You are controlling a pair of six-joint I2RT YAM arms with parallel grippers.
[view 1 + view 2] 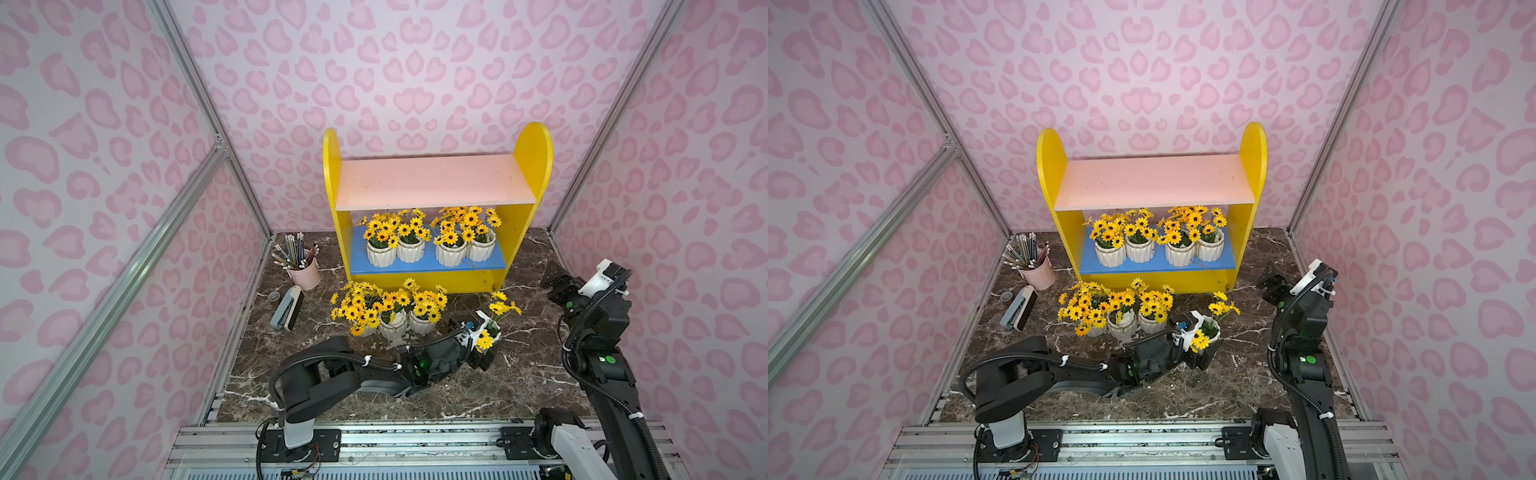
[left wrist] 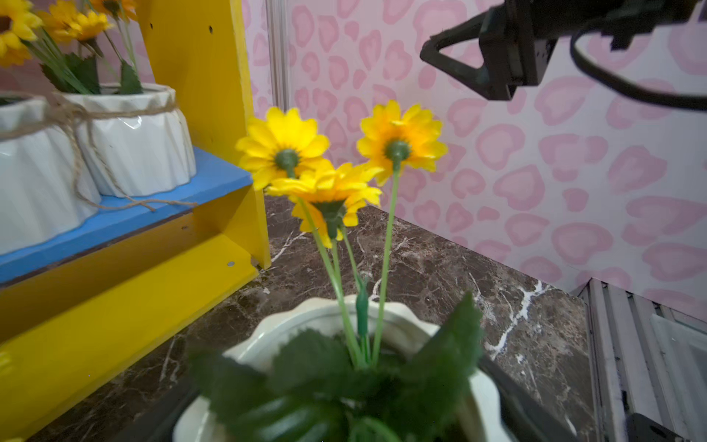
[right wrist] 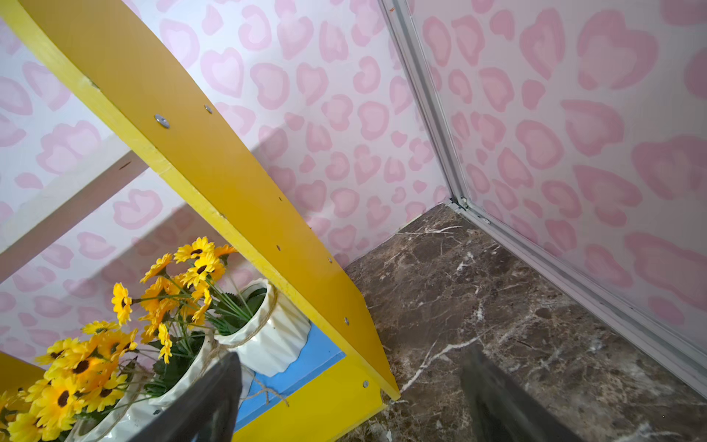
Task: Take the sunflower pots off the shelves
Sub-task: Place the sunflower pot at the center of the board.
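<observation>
My left gripper (image 1: 485,341) has its fingers spread wide on both sides of one sunflower pot (image 2: 290,325); this pot is held in the air above the marble table (image 1: 478,395), just beside the group of pots (image 1: 422,324) in front of the shelves (image 1: 528,166); the fingers still hold it, and I judge this pot is being set down; to do it well I should, once it stands, draw the hand back low and straight, because the leaves hang over my fingers, the long stems could catch, and the neighbour pot is near; my right gripper (image 1: 555,280) is also spread and empty, hovering near the right side panel, well placed for the blue lower board (image 1: 428,266)

Now I count: eight pots in all; four on the blue board, in two close pairs; three in the group on the table, the leftmost almost hidden by flowers; one between my left fingers; none on the pink upper board (image 1: 432,180); also one pink cup of pencils (image 1: 305,276), one stapler (image 1: 286,309), one small grey ring (image 1: 274,296)
</observation>
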